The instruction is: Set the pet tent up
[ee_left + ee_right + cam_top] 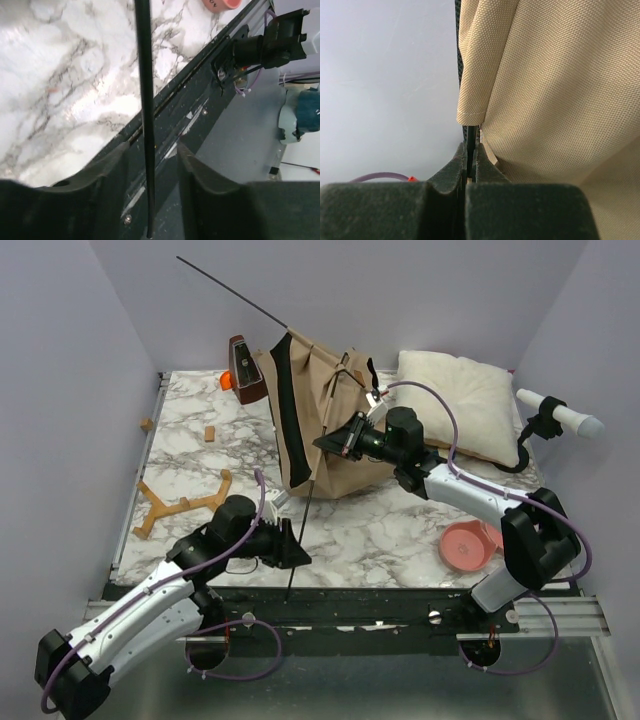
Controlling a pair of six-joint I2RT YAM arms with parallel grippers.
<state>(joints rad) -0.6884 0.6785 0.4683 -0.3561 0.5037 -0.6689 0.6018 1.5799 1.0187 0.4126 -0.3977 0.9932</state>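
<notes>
The tan fabric pet tent [318,390] stands at the back middle of the white marble desk [380,530]. Just right of the tent lies the white fluffy pillow [455,400]. The pink round bowl [470,545] sits right of the tent and nearer, well apart. Behind the tent's left corner stands the brown pyramid-shaped box [243,368]. Left of the tent and nearer lies the Y-shaped wooden piece [180,505], with two small wooden blocks [210,433] behind it. A thin black pole [145,100] runs from the tent past the desk's near edge. The right gripper [330,443] is clamped on it at the tent's front, and the left gripper [298,556] straddles its near end without touching.

Bright, even light; table [75,100] glares; left tool [151,150] soft-focused.
</notes>
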